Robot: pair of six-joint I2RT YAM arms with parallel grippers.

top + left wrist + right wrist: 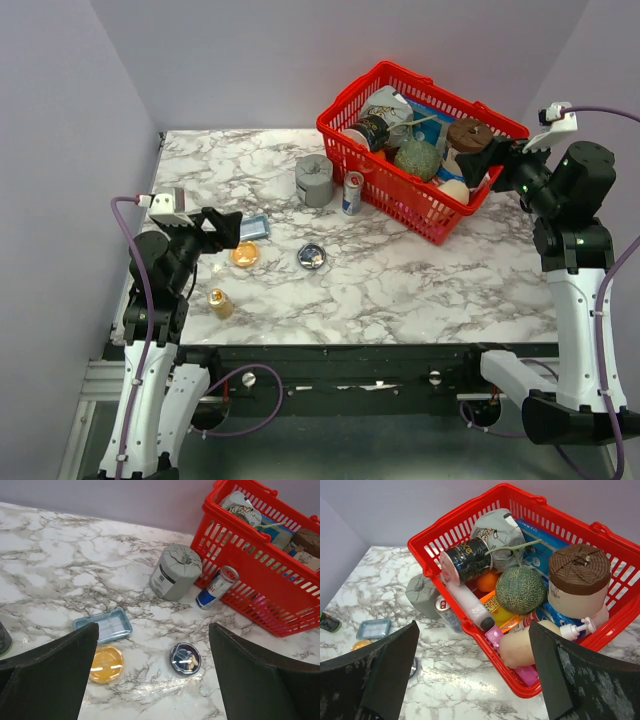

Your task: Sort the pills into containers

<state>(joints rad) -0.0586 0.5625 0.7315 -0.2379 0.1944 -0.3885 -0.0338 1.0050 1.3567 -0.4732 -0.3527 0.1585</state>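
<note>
The translucent orange dish (245, 255) and the silvery dish with a dark bluish inside (311, 257) lie side by side on the marble table (400, 290), left of centre. In the left wrist view the orange dish (105, 663) looks bare, while the dark dish (183, 656) holds a few pale pills (192, 663). My left gripper (222, 228) hovers open above and behind them (153, 630), holding nothing. My right gripper (480, 155) hangs open over the red basket's near rim (473, 627), also holding nothing.
A red plastic basket (420, 150) full of groceries stands at the back right. A grey squat cylinder (314, 180) and a drink can (352, 192) stand beside it. A pale blue tray (253, 227) lies behind the orange dish. A small amber bottle (220, 303) stands near the front left edge.
</note>
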